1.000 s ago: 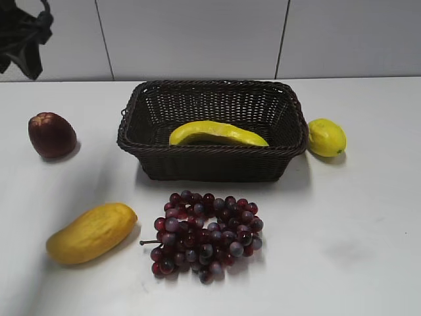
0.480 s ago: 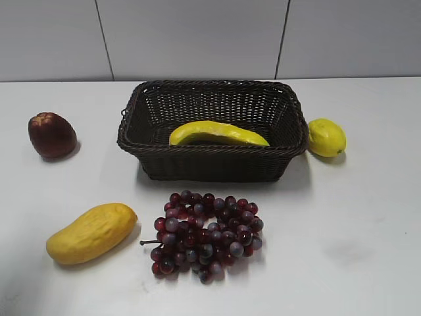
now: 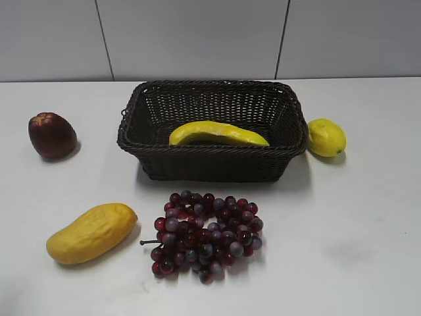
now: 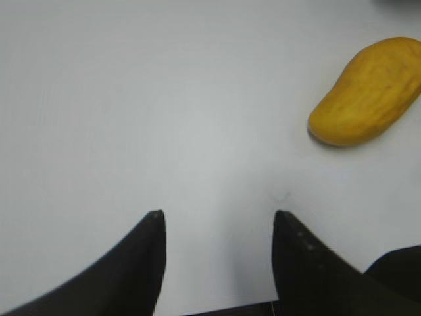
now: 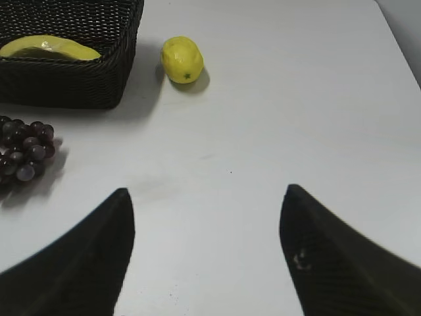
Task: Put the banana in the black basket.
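Note:
The yellow curved banana [image 3: 217,133] lies inside the black basket [image 3: 212,164], along its front wall. Both show in the right wrist view too, the banana [image 5: 49,47] in the basket [image 5: 66,82] at the top left. Neither gripper shows in the exterior view. My left gripper [image 4: 219,214] is open and empty over bare white table, with the mango [image 4: 367,91] up to its right. My right gripper [image 5: 207,191] is open and empty over bare table, well short of the basket.
A yellow-orange mango [image 3: 91,232] lies front left. A bunch of dark red grapes [image 3: 205,234] lies in front of the basket. A dark red fruit [image 3: 51,134] sits at the left and a lemon [image 3: 326,137] just right of the basket.
A dark arm part at the exterior view's top left corner one second ago has left the view. The banana and the other fruit have not moved.

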